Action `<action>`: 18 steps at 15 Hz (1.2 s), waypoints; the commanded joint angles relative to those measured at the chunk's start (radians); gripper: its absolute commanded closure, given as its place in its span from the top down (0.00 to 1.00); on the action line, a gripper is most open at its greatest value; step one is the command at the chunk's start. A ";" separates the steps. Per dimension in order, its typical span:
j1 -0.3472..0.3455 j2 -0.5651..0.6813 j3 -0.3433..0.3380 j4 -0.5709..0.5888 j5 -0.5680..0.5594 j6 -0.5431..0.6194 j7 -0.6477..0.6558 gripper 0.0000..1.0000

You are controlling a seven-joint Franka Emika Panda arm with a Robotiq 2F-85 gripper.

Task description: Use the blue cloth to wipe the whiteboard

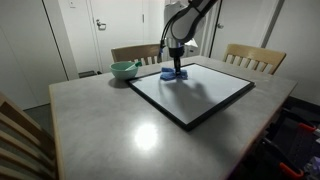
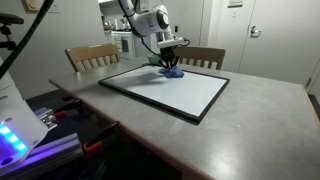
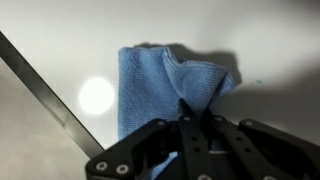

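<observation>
The whiteboard (image 1: 195, 92) with its black frame lies flat on the grey table; it also shows in the other exterior view (image 2: 170, 88) and the wrist view (image 3: 60, 40). The blue cloth (image 1: 173, 74) rests on the board near its far edge, also seen in an exterior view (image 2: 172, 73) and the wrist view (image 3: 150, 85). My gripper (image 1: 177, 68) points straight down with its fingers shut on a pinched fold of the blue cloth (image 3: 190, 105), pressing it to the board; it shows in an exterior view too (image 2: 170, 66).
A green bowl (image 1: 124, 69) sits on the table just beyond the board's far corner. Wooden chairs (image 1: 253, 57) (image 2: 92, 55) stand behind the table. The board's black frame (image 3: 45, 95) runs close beside the cloth.
</observation>
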 commanded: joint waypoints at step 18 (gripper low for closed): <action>-0.076 -0.127 0.090 -0.214 0.058 -0.053 -0.041 0.03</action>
